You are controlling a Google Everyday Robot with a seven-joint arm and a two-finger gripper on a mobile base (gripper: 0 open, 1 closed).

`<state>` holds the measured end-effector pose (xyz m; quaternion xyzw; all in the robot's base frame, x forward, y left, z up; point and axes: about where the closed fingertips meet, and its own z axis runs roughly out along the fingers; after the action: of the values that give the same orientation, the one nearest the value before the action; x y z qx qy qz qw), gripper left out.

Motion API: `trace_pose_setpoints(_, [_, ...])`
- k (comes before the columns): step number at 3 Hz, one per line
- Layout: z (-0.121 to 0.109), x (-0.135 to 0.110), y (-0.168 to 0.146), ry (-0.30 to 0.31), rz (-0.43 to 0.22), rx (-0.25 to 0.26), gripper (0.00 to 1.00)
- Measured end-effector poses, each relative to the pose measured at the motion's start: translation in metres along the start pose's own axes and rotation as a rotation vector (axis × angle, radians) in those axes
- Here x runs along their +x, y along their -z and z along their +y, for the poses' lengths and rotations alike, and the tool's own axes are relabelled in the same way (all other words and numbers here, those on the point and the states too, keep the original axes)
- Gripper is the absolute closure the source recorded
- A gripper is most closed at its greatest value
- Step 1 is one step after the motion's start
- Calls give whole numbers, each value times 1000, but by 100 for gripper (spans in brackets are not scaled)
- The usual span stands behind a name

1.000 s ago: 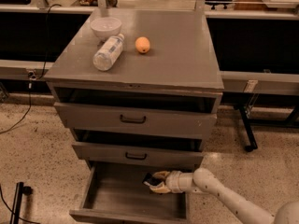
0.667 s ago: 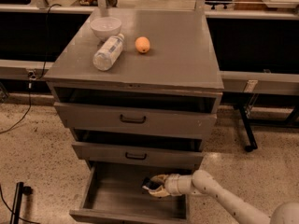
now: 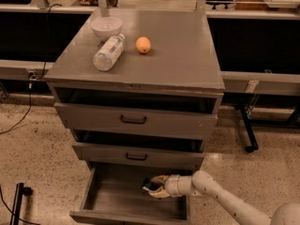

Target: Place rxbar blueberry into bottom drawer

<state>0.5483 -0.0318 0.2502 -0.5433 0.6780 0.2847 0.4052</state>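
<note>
The grey cabinet's bottom drawer (image 3: 117, 205) is pulled wide open, showing its plain grey floor. My gripper (image 3: 153, 187) reaches in from the right, low over the drawer's right part. It is opening around the rxbar blueberry (image 3: 148, 186), a small dark bar that shows between the pale fingers, just above the drawer floor. The white arm (image 3: 220, 200) runs back to the lower right.
The two upper drawers (image 3: 133, 121) with dark handles stand slightly out. On the cabinet top lie a clear water bottle (image 3: 108, 53), an orange (image 3: 143, 45) and a white bowl (image 3: 106, 28). Speckled floor lies left of the cabinet, and black table legs (image 3: 247, 130) stand at right.
The gripper with the bar has shifted slightly left and lower inside the bottom drawer. Nothing else has moved.
</note>
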Motion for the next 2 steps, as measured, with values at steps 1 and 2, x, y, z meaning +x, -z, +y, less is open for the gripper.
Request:
trace_pose_setpoints(1, [2,-1,-2,0,-2,-4,33])
trace_pose_setpoints(2, [3,-1,-4,-1,-3,-8,8])
